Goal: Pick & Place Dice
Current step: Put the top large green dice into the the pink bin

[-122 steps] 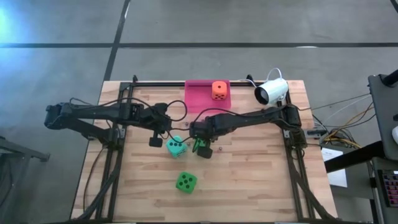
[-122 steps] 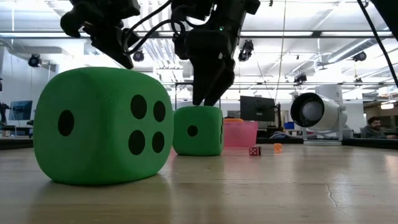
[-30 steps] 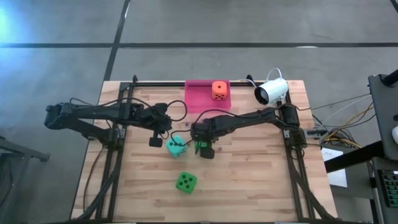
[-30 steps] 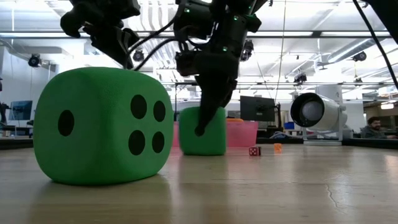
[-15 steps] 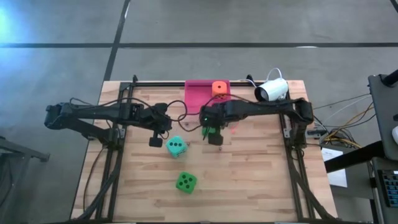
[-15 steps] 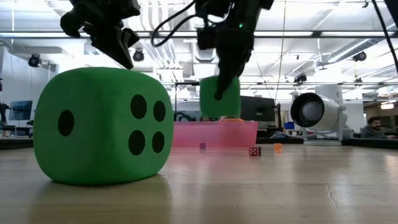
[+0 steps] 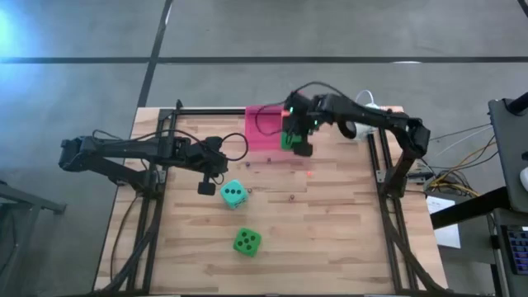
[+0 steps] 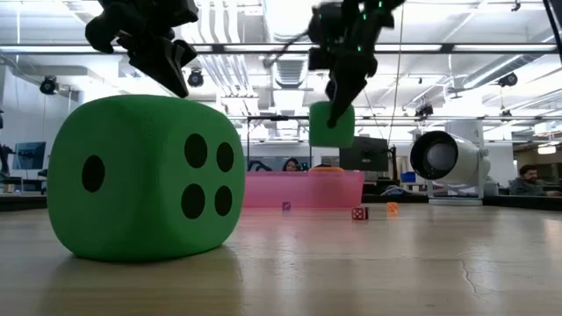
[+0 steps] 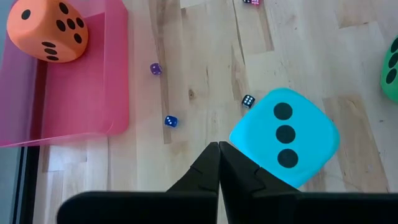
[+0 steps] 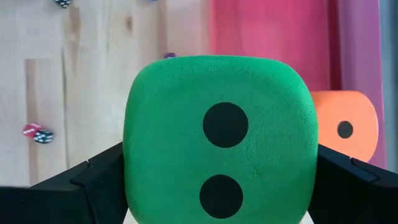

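Observation:
My right gripper (image 7: 294, 142) is shut on a bright green die (image 10: 221, 137), up in the air over the near edge of the pink tray (image 7: 262, 128). An orange die (image 10: 348, 127) lies in the tray. A teal die (image 9: 285, 135) rests on the table just beside my shut left gripper (image 9: 219, 152), which hangs above the table at mid left and touches nothing. A second green die (image 7: 247, 241) sits nearer the front edge. My right gripper pinches the green die between its two fingers (image 10: 93, 180), on two opposite side faces (image 10: 134, 168). The fingers slant down from above. The die (image 8: 332, 125) hangs below them, lifted clear of table and tray.
A white camera (image 8: 448, 162) stands at the far right of the table, behind my right arm. Several tiny dice (image 9: 170, 121) are scattered on the wood between the tray and the teal die. Bare wood lies to the right and near front.
My right gripper has risen from the table's middle with the green die and swung toward the far edge and to the right, ending over the pink tray. The die, which stood on the table next to the teal one, is now lifted clear.

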Robot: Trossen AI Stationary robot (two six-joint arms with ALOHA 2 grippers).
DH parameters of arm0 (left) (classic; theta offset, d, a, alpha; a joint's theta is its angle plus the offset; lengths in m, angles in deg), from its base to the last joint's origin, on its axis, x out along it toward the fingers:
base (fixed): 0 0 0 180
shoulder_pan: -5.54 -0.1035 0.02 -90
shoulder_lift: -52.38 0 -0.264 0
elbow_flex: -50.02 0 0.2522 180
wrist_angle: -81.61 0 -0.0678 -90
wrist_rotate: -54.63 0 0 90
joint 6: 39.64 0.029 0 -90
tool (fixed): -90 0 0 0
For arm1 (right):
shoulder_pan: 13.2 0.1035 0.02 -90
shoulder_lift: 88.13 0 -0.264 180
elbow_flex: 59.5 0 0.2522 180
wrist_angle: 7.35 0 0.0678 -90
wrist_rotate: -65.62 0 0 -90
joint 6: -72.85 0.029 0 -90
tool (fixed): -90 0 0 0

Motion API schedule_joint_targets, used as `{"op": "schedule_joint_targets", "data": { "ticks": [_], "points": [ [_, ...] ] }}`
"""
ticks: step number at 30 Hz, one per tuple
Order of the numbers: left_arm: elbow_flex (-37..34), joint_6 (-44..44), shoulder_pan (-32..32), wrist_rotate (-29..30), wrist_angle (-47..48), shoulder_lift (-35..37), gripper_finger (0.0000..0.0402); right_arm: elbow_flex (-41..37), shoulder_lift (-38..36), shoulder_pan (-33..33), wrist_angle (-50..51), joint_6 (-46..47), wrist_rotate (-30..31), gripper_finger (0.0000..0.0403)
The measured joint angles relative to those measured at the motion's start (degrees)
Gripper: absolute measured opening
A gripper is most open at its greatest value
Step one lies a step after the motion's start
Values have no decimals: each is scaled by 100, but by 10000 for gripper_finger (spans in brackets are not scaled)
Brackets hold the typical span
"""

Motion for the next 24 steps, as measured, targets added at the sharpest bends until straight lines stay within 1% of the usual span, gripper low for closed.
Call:
{"op": "schedule_joint_targets", "data": {
  "ticks": [2, 5, 8, 11, 17, 24],
  "points": [
    [0, 2, 1, 2, 0, 0, 8, -14, 63, -304, -39, -238, -272, 358],
    [0, 0, 2, 1, 0, 0, 8, -22, 172, -588, -153, -599, -339, 360],
    [0, 0, 2, 1, 0, 0, 8, -29, 285, -702, -265, -912, -466, 360],
    [0, 0, 2, 1, 0, 0, 8, -37, 385, -736, -332, -1110, -436, 360],
    [0, 0, 2, 2, 0, 0, 8, -42, 589, -826, -340, -1022, -353, 361],
    [0, 1, 1, 1, 0, 0, 8, -135, 606, -844, -456, -1004, -327, 367]
  ]
}}
